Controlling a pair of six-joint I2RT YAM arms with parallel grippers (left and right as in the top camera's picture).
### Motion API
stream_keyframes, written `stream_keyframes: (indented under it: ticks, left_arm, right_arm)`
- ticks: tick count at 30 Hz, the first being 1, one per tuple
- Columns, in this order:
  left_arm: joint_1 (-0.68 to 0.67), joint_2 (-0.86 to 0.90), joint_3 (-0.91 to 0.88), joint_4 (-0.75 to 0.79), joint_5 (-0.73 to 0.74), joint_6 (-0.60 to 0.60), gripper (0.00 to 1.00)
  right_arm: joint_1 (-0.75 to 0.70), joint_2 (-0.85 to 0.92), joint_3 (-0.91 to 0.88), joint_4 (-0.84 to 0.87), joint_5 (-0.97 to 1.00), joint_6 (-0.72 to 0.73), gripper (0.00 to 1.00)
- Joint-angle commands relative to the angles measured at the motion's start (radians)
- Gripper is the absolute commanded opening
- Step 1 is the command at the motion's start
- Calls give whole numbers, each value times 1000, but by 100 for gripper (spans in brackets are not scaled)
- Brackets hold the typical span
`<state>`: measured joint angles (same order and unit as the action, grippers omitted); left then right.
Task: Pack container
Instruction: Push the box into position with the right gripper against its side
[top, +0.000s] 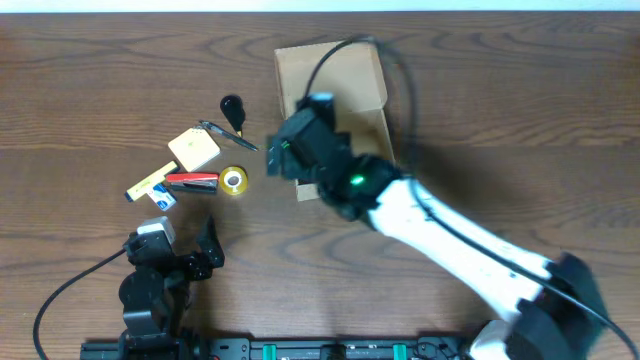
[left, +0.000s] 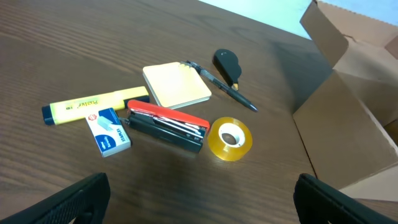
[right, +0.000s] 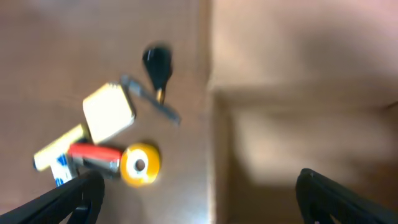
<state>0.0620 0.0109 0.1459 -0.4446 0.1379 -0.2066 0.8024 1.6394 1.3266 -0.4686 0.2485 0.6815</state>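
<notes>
The container, a tan cardboard box (top: 335, 75), lies open at the back middle of the table, its flap up. It also shows in the left wrist view (left: 354, 124) and, blurred, in the right wrist view (right: 298, 93). My right gripper (top: 285, 150) is open and empty, above the box's left front edge; its fingers (right: 199, 199) straddle that edge. My left gripper (top: 195, 252) is open and empty near the front left, short of the stationery; its fingers (left: 199, 199) frame bare table.
Left of the box lie a yellow tape roll (top: 234, 181), red stapler (top: 192, 181), yellow highlighter (top: 148, 183), staples box (top: 160, 199), sticky pad (top: 193, 148), pen (top: 228, 135) and a black clip (top: 232, 106).
</notes>
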Motion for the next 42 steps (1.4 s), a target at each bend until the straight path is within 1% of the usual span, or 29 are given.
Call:
stream_keyframes:
  ticks: [1,6,8,10,13,15,16,18,22,23,26,28,30,31,34,42]
  left_arm:
    - [2,-7,-18,0,-10,-3,95]
    - [2,-7,-18,0,-10,-3,95]
    - [2,-7,-18,0,-10,-3,95]
    - [2,-7,-18,0,-10,-3,95]
    - [2,-7,-18,0,-10,-3,95]
    - [2,-7,-18,0,-10,-3,95]
    - [2,-7,-18,0,-10,-3,95]
    - [2,-7,-18,0,-10,-3,95]
    - [2,-7,-18,0,-10,-3,95]
    - [2,-7,-18,0,-10,-3,95]
    - [2,-7,-18,0,-10,-3,95]
    - [2,-7,-18,0,-10,-3,95]
    - [2,-7,-18,0,-10,-3,95]
    - [2,-7,-18,0,-10,-3,95]
    - [2,-7,-18,0,-10,-3,95]
    - [2,-7,-18,0,-10,-3,95]
  right_arm:
    - [-72,-85,30,-60,51,-59,99]
    - [-230,-119,29,-297,25,-58,99]
    - [-268,-114,25,-347,1,-63,98]
    - [-294,-107,16,-367,-11,-114,96]
    - [-311,-89,-9,-352,-13,-225,95]
    - [-311,-66,-15,-351,-13,-264,92]
    - [-311,-48,-15,-350,-14,-280,89]
    - [-311,-3,-15,-350,-31,-291,81]
    - [-311,79,-15,-344,-74,-336,68]
    - [-311,94,-15,-344,-73,-340,66]
    - [-313,130,-15,-343,-73,-339,66]
    - [-313,142,-15,-339,-73,-339,62]
    - [-315,147,-15,-331,-72,-339,54]
    - [-317,147,-15,-327,-73,-339,46]
    - [-322,147,-15,-314,-73,-339,33]
    - [-321,147,-15,-317,-74,-338,26]
